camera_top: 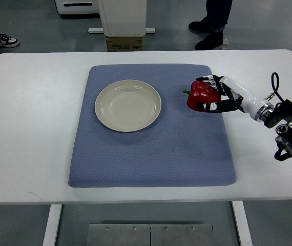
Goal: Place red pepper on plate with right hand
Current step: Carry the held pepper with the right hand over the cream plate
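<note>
White table (28,128), blue-grey mat (151,154) across its middle. Left arm not in the picture.

On the mat, left of centre: cream plate (128,105), shallow, raised rim, empty. Nothing on it yet, so the placing is not done.

Right of the plate, well apart from it, over the mat's right part: red pepper (203,96), green stem pointing left toward the plate. Can't tell whether it rests on the mat or sits just above it.

Right hand (219,97) wraps the pepper from its right side, dark fingers curled over the top and under the bottom; arm comes in from the right edge. Hand is closed on the pepper.

Handling, judged only: pepper looks light, hollow, glossy skin, so likely slippery; firm walls but would dent or bruise under a hard squeeze. Rounded lobed body may roll once set down. Best hold is around the broad middle of the body, fingers opposed, as here; the stem is too thin and could snap. Moderate grip, lower it into the plate's centre so the rim stops any roll.

Far edge, beyond the table: shoes of standing people, a white machine base.
</note>
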Robot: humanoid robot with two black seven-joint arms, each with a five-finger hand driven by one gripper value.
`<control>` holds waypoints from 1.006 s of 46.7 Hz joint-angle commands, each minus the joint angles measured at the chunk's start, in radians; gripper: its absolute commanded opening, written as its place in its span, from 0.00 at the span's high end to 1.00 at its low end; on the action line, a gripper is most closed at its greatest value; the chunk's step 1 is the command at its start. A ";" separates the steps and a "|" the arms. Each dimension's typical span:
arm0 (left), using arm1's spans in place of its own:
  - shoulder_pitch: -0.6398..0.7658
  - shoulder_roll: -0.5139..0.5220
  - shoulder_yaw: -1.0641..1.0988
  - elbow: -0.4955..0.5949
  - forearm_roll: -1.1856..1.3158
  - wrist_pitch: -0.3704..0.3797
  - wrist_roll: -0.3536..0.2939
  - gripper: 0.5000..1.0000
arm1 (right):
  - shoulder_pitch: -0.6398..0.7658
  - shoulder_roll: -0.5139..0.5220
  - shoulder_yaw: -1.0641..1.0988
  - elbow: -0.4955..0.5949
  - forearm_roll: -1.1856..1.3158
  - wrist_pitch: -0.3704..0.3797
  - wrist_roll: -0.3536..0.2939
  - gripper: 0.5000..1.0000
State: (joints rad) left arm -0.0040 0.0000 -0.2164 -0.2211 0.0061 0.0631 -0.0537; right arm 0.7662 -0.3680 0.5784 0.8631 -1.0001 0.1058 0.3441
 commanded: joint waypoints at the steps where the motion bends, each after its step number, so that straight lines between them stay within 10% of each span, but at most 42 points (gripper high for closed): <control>1: 0.001 0.000 0.000 0.000 0.000 0.000 0.000 0.00 | 0.016 0.003 0.003 0.001 0.000 0.000 -0.002 1.00; 47: -0.001 0.000 0.000 0.000 0.000 0.000 0.000 0.00 | 0.268 0.362 -0.193 -0.226 0.057 -0.003 -0.047 1.00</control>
State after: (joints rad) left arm -0.0042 0.0000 -0.2166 -0.2210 0.0061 0.0627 -0.0536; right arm 1.0328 -0.0268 0.3937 0.6410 -0.9427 0.1042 0.2963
